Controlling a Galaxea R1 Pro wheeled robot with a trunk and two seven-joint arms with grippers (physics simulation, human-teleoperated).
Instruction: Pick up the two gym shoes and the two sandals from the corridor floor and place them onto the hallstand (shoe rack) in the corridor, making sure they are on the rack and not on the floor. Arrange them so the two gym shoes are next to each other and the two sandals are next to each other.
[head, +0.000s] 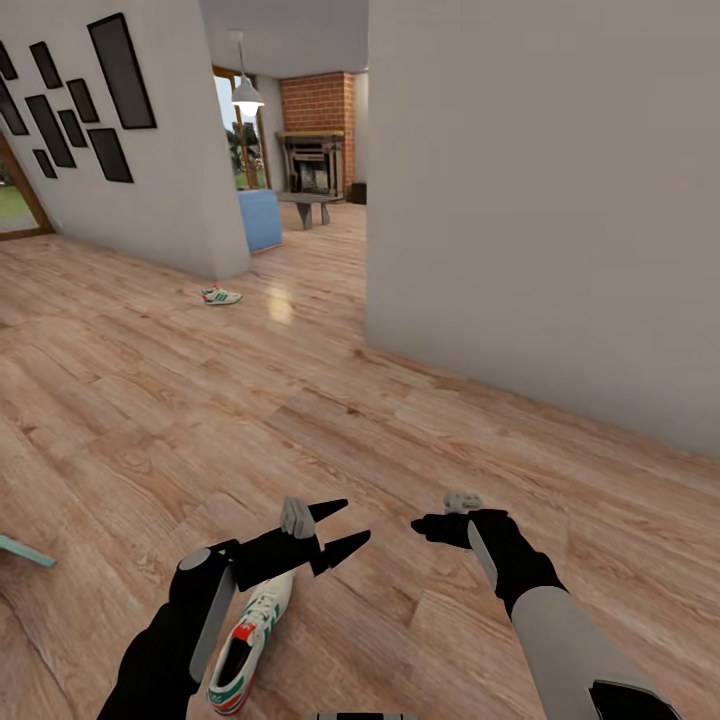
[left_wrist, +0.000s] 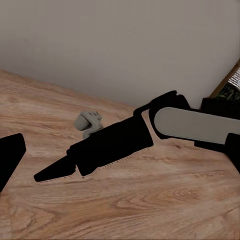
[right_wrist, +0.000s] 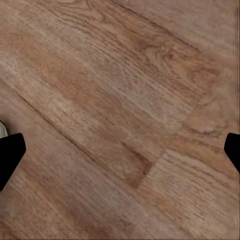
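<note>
One gym shoe (head: 250, 640), white with green stripes and a red-orange tongue, lies on the corridor floor (head: 200, 420) close in front of me, partly under my left forearm. The other gym shoe (head: 221, 295) lies far off near the white wall corner. My left gripper (head: 338, 528) hovers open and empty above the planks, just past the near shoe's toe. My right gripper (head: 428, 526) hangs beside it over bare wood, its fingertips (right_wrist: 10, 155) wide apart and empty. The left wrist view shows my right arm (left_wrist: 192, 125) from the side. The sandals and the hallstand are out of view.
A big white wall (head: 540, 200) stands at the right, its corner ahead. Beyond it an opening leads to a room with a blue sofa (head: 260, 218) and brick fireplace (head: 318, 140). A teal edge (head: 25, 550) pokes in at the left.
</note>
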